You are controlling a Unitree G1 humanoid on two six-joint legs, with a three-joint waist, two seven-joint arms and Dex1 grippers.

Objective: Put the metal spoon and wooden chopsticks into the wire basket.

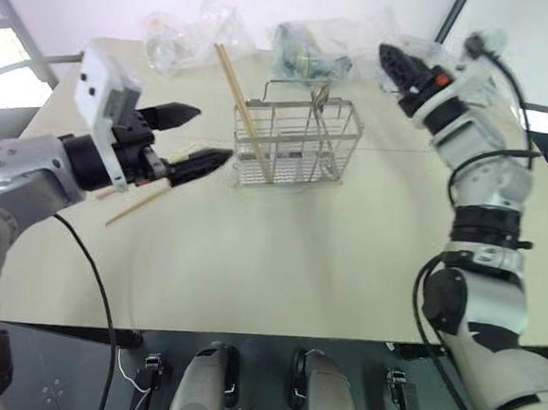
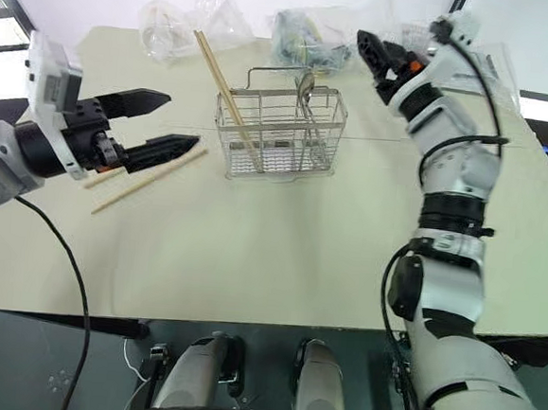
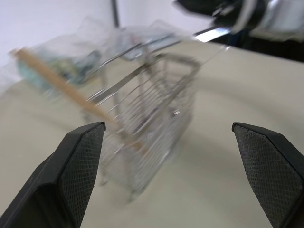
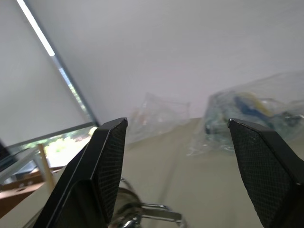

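The wire basket point(image 1: 298, 142) stands on the table toward the back. Two wooden chopsticks lean in its left end, tops pointing up and left. The metal spoon point(image 2: 305, 84) stands in the basket with its bowl up, near the loop handle. Another chopstick point(image 2: 147, 184) lies flat on the table left of the basket, and part of a further stick point(image 2: 100, 179) shows beside it. My left gripper point(image 1: 198, 140) hovers open over these, pointing at the basket. My right gripper point(image 1: 389, 67) is open and empty, up and to the right of the basket.
Crumpled clear plastic bags point(image 1: 183, 36) lie along the back of the table, one with coloured contents point(image 1: 310, 46) right behind the basket. The beige table point(image 1: 279, 262) runs wide in front of the basket to its near edge.
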